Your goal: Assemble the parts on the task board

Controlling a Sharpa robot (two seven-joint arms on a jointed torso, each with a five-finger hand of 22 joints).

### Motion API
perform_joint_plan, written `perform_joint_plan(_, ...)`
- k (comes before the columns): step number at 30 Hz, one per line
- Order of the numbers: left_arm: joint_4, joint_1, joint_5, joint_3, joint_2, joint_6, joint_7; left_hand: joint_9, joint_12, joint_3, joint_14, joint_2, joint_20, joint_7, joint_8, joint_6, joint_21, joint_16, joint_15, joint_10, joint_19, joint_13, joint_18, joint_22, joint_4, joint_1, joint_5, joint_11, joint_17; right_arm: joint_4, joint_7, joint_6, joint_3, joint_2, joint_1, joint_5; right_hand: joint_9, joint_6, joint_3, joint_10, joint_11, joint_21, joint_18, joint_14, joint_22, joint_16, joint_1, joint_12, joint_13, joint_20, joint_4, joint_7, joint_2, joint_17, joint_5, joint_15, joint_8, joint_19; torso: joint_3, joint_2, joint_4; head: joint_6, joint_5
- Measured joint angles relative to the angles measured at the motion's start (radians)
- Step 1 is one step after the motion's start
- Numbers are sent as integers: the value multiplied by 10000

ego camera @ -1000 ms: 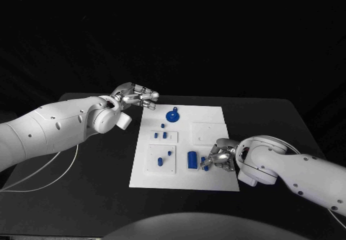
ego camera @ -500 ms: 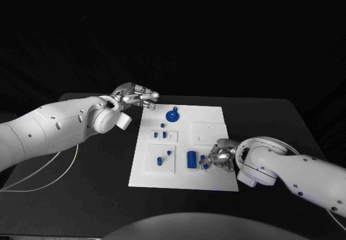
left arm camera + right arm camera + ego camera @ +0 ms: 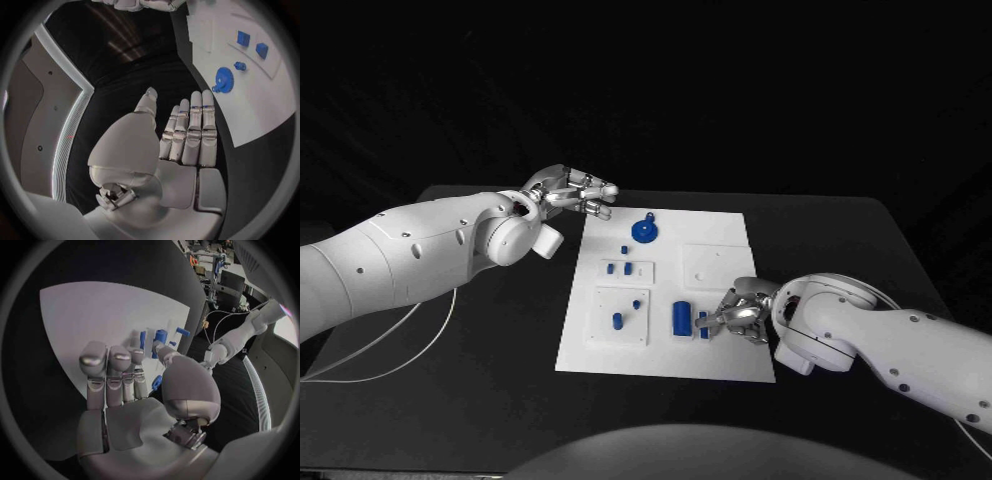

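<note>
Nearest, the right hand (image 3: 740,317) hovers above a small blue peg (image 3: 705,328) on the white board's (image 3: 726,232) near right part, beside a blue block (image 3: 682,317). Farther off, the left hand (image 3: 571,192) hovers empty, fingers apart, near a blue gear (image 3: 645,232).

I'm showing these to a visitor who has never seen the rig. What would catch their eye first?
The white task board glows mid-table against the black, dotted with small blue parts, the blue gear near its far edge. The right hand hovers at the board's near right side with a small blue part below its fingertips, while the left hand hovers off the far left corner.
</note>
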Motion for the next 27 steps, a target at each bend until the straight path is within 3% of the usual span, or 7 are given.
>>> perform_joint_plan(7,0,0,-3,0,-4,5,-8,0,0,0,0,0,0,0,0,0,0,0,0,0,0,0,0,1,0,0,0,0,-1,64,53,-19,1,-71,-10,55,0,18,-14,0,0,0,0,-1,0,0,120,0,0,0,-6,1,-83,-11,0,1,1,0,-4,-2,4,-1,-2)
perform_joint_plan(13,1,0,-5,0,-8,7,-13,0,0,0,0,0,0,0,0,0,0,0,0,0,0,0,0,1,0,0,0,0,-1,62,148,-20,2,-185,-23,79,-36,43,-242,-1,0,0,0,-5,0,1,581,0,1,0,-737,-24,265,-19,206,5,0,0,-5,-2,3,20,-3)
perform_joint_plan(16,1,0,-6,0,-8,6,-13,0,0,0,0,0,0,0,0,0,0,0,0,0,0,0,0,-4,0,0,0,0,-1,37,210,-35,8,-266,-27,90,-104,22,-366,-1,0,0,0,-5,0,0,551,0,-11,0,-687,-3,235,-38,243,5,0,0,-5,-5,0,50,-10)
perform_joint_plan(20,-11,0,6,-1,-7,-19,3,0,0,0,0,0,0,0,0,0,0,0,0,0,0,0,0,-18,0,0,0,0,-2,-91,386,-119,119,-386,-34,161,-526,-157,-364,-45,42,-88,0,-5,0,-116,508,-1,-44,0,-405,102,67,-104,244,5,0,0,-5,-17,-2,194,-58)
perform_joint_plan(23,-48,0,78,-1,-5,-94,49,0,0,0,0,0,0,0,0,0,0,0,0,0,0,0,0,-32,0,0,0,0,-2,-467,811,-279,309,-417,37,381,-973,-242,-478,-130,127,-509,-1,-39,0,-385,590,-304,-240,22,-303,186,-15,-265,249,38,0,23,-14,-34,-10,404,-141)
perform_joint_plan(24,-65,0,116,-1,-4,-129,71,0,0,0,0,0,0,-31,0,31,0,0,0,0,0,-1,1,-34,0,0,0,0,-3,-638,1000,-342,342,-411,106,484,-1090,-325,-549,-150,146,-635,-1,-40,0,-456,595,-362,-282,35,-346,194,-10,-314,391,37,0,37,-19,-42,-14,474,-170)
perform_joint_plan(27,-141,-1,295,0,-1,-292,162,0,0,16,0,73,1,-87,0,150,0,0,0,56,-1,0,0,-45,-16,73,0,-55,-7,-1463,1857,-604,433,-269,475,977,-1479,-518,-1264,-452,260,-1999,1,-259,-1,-1321,885,-1296,-907,123,-649,283,317,-880,1242,145,0,20,-44,-82,-28,725,-270)
